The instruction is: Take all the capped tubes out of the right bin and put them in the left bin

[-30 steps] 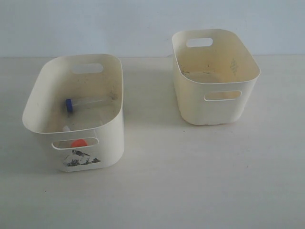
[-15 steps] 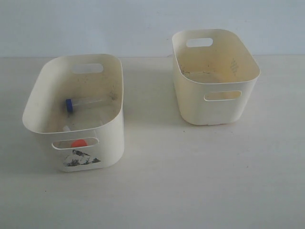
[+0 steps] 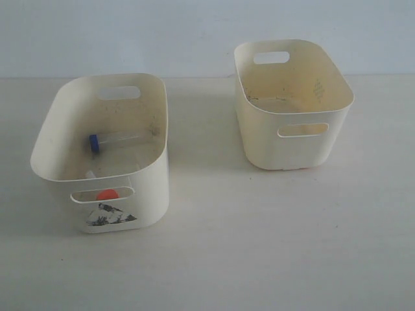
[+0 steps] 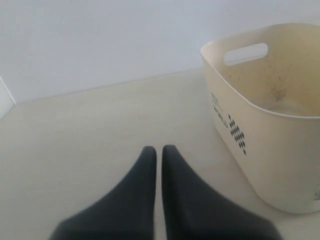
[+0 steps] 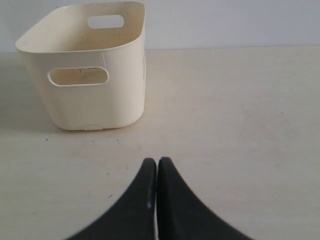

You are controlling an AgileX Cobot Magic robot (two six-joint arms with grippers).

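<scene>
The left bin (image 3: pixel 150 194), with a torn sticker (image 3: pixel 109 216) under its front slot, holds a blue-capped tube (image 3: pixel 117 140) lying on its floor. An orange cap (image 3: pixel 107 194) shows through the front slot, with a clear tube body just above it. A second blue-capped tube is not visible. The right bin (image 3: pixel 295 146) shows no tube in the part of its inside that I can see. Neither gripper appears in the exterior view. My left gripper (image 4: pixel 159 149) is shut and empty, beside the left bin (image 4: pixel 280 160). My right gripper (image 5: pixel 157 161) is shut and empty, short of the right bin (image 5: pixel 85 102).
Both bins stand on a pale tabletop (image 3: pixel 259 246) against a light wall (image 3: pixel 194 32). A wide strip of table separates the two bins. A faint greenish mark (image 3: pixel 318 89) sits on the right bin's inner wall.
</scene>
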